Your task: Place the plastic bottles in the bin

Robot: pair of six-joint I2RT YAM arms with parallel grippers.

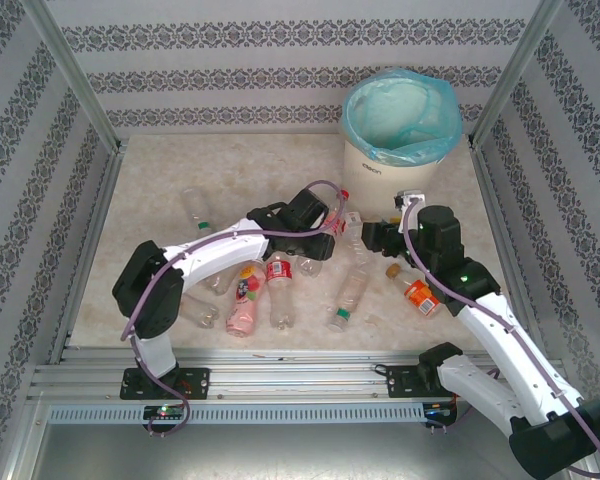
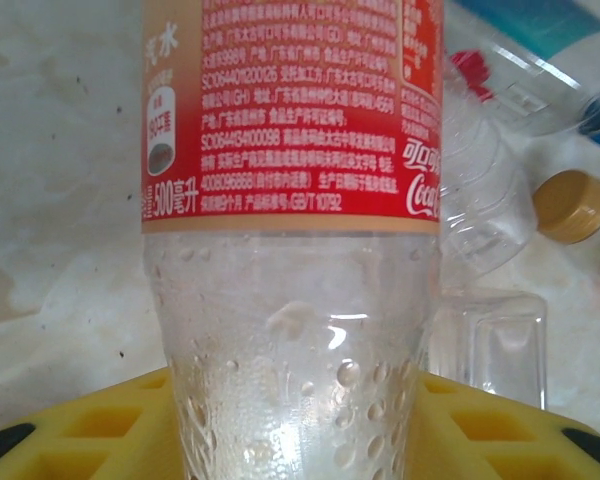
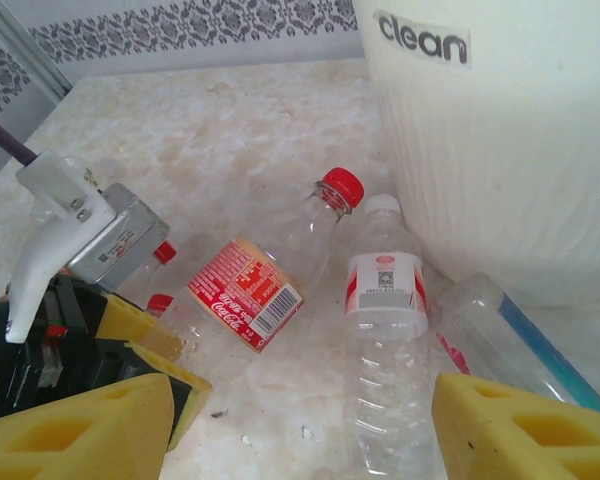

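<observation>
The left gripper (image 1: pixel 330 226) is clamped on just the bottom end of the clear red-labelled, red-capped plastic bottle (image 3: pixel 255 280), down low just short of the tall round off-white bin with turquoise liner (image 1: pixel 380 172), so I reckon it could squirt loose on the lift or clip the wide-open, empty right gripper (image 3: pixel 300 430) right beside it.

- The left arm (image 1: pixel 220 250) is reaching out from its base toward the right, with its forearm lying low and nearly level.
- The left gripper (image 1: pixel 334 226) is clamping its yellow pads (image 2: pixel 100 425) around the base of a red-label bottle (image 2: pixel 290 120).
- The right arm (image 1: pixel 500 330) is bending sharply at the elbow, with its wrist pointing left.
- The right gripper (image 3: pixel 300 425) is holding its fingers wide apart.
</observation>
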